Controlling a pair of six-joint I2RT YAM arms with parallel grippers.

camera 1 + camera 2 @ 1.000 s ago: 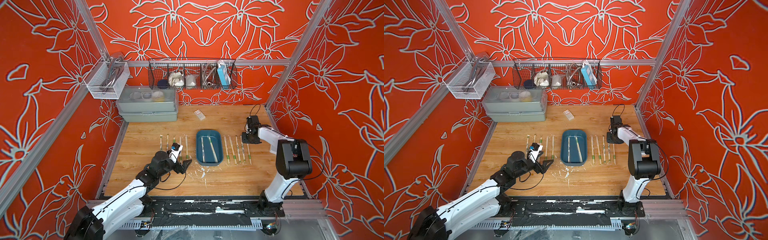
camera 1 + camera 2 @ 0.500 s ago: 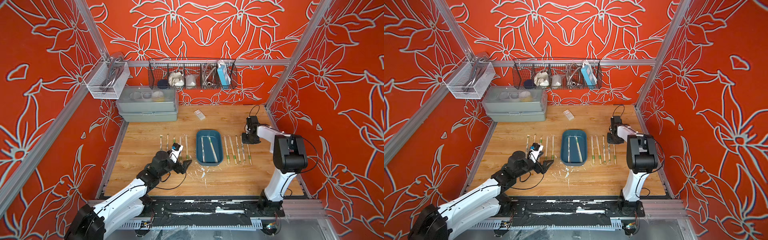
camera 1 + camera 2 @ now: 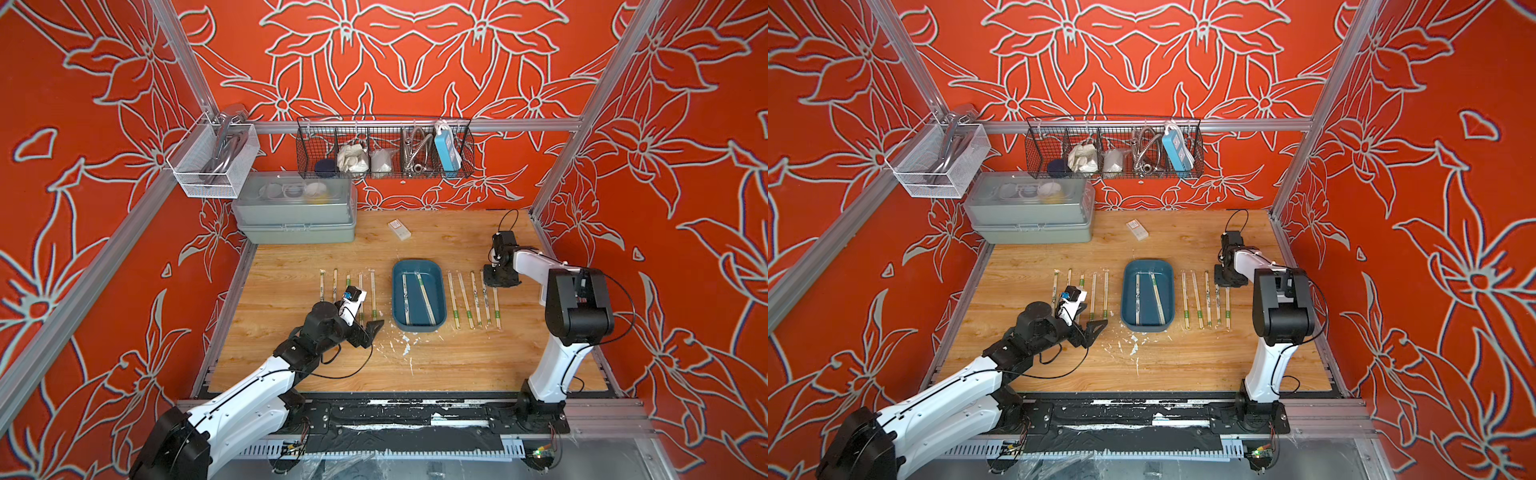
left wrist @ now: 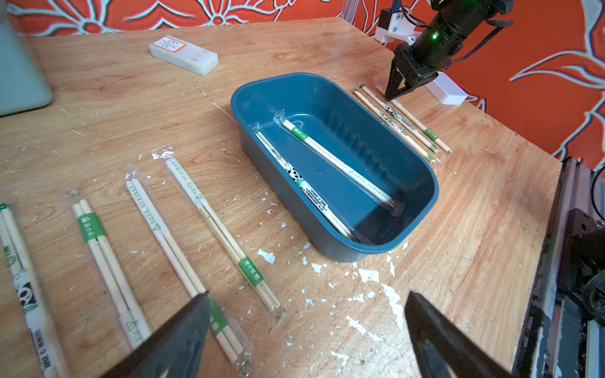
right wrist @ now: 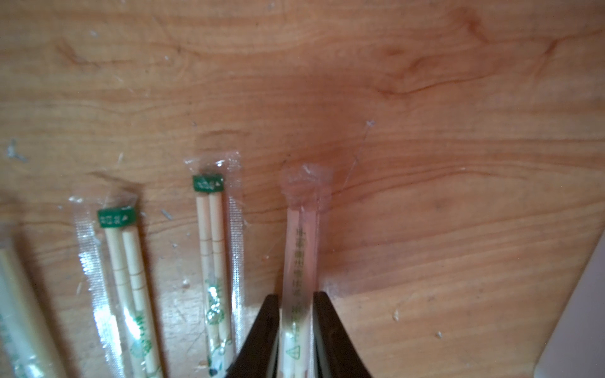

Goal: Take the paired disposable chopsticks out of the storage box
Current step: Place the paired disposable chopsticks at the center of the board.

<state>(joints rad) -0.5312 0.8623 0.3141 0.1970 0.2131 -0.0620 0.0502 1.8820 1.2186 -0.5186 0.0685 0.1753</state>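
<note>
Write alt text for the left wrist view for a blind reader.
A teal storage box on a wooden table holds two sleeved chopstick pairs. More pairs lie in rows on either side; the open left pincer frames the foreground, the right pincer points down at the far row.

Bright even light, soft shadows, right wrist view blurred

I see the dark teal storage box (image 3: 417, 263) mid-table: shallow, lidless, upright. Two sleeved chopstick pairs (image 3: 424, 298) lie lengthwise on its floor, the right one slanted. Outside, a left row (image 3: 372, 291) and a right row (image 3: 453, 305) of five pairs each lie flat.
</note>
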